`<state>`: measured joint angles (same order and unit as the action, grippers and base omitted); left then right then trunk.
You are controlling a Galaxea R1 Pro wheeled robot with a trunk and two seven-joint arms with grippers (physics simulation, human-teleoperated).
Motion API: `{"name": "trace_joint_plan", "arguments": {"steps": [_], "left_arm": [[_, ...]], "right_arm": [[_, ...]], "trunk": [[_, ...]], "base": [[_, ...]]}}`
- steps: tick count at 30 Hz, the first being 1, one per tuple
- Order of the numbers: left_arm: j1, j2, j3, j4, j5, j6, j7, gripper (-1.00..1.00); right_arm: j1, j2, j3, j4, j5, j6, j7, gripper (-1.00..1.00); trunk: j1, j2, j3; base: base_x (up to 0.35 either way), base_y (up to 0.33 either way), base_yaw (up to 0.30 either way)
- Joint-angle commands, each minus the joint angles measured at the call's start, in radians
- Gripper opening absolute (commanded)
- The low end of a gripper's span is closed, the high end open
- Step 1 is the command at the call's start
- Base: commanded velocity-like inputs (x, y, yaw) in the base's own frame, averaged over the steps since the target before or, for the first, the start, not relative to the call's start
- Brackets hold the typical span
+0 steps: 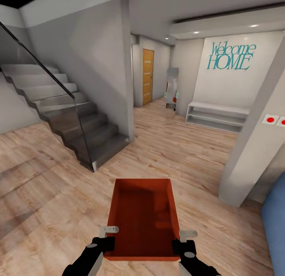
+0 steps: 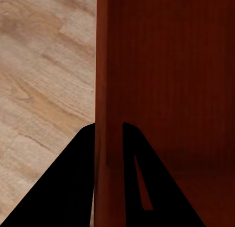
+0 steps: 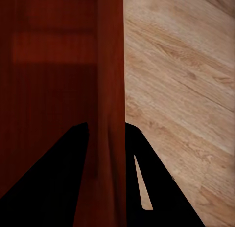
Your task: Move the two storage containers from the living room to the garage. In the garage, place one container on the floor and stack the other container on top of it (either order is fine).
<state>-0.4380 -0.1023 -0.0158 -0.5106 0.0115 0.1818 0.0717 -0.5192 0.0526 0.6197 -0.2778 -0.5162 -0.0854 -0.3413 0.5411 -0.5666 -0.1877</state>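
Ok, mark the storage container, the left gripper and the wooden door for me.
storage container (image 1: 140,212): head view, on its inside bottom.
left gripper (image 2: 107,144): left wrist view, midway between the fingertips, which clamp the container's side wall.
wooden door (image 1: 147,76): head view, middle of the door panel at the hallway's end.

I have the container (image 1: 143,218) straight ahead of me, above the plank floor (image 1: 47,189), with my left gripper (image 1: 107,236) on its left wall and my right gripper (image 1: 183,239) on its right wall. The staircase (image 1: 67,117) rises ahead on my left. A door (image 1: 147,76) stands at the far end. A bench (image 1: 217,115) sits ahead on my right under the wall sign (image 1: 231,56), with a pillar (image 1: 257,133) nearer and the sofa (image 1: 275,228) nearer still.
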Motion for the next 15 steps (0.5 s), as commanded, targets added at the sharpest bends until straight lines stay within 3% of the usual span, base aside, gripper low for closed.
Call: {"name": "trace_joint_plan", "arguments": {"steps": [1,15], "left_arm": [[-0.001,0.001,-0.003,-0.005,-0.014,0.007,0.011,-1.00],[-0.001,0.001,-0.003,-0.005,-0.015,0.007,0.011,-1.00]], "right_arm": [[-0.001,-0.002,-0.008,0.026,-0.022,-0.008,-0.021,-1.00],[-0.002,-0.002,-0.008,0.026,-0.022,-0.008,-0.021,-1.00]], "trunk": [[0.001,-0.001,-0.002],[0.001,-0.001,-0.002]], "base": [[0.323,0.000,0.000],[0.323,0.000,0.000]]}}
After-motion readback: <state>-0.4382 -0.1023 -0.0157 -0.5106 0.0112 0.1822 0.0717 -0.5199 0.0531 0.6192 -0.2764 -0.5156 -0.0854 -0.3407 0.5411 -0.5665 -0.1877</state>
